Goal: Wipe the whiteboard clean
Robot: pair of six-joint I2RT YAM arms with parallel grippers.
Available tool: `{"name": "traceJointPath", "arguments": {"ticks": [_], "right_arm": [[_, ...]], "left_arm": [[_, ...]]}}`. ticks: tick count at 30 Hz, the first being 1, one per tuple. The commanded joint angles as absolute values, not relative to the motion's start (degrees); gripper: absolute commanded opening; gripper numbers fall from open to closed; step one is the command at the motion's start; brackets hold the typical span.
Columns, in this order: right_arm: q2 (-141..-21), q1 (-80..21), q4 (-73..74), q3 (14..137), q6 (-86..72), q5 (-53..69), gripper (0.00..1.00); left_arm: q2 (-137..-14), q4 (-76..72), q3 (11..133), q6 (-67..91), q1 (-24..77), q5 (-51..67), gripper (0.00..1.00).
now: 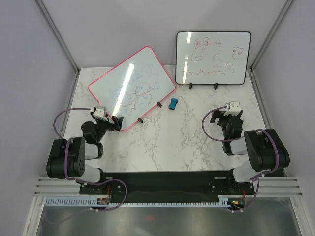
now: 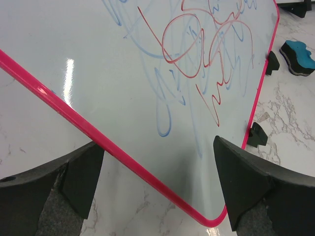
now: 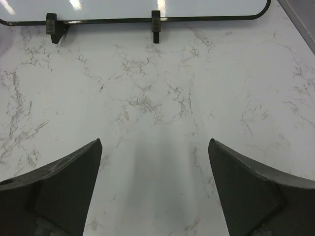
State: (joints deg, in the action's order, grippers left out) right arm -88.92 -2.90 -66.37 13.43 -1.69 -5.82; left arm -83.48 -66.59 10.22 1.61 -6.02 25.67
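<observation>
Here we are at the start line, and we judge nothing has been wiped yet: the whiteboard (image 1: pixel 132 87) with the pink-red frame lies skewed on the left rear part of the bench (image 1: pixel 187 142), its surface thick with blue and red scribbles right across the middle. From the left wrist view we see the left jaws spread wide and empty, poised over the board's near corner with the pink edge running between them; whether they touch it we cannot tell. Over on the right, the right jaws gape just as wide, gripping nothing, with only bare marble below. The blue eraser (image 1: pixel 173 103) sits untouched just beside the board's right edge, near its small black feet. The black-framed board (image 1: pixel 213 58) stands upright at the back, not our concern. So by our reckoning the whole job is left: fetch the eraser, then scrub every line
</observation>
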Motion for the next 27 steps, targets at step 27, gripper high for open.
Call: {"name": "traceJointPath", "arguments": {"ticks": [27], "right_arm": [[-77.49, -20.18, -11.54, 54.29, -26.11, -20.27, 0.74]], "left_arm": [[-67.68, -34.32, 20.02, 4.22, -13.18, 45.88, 0.99]]}}
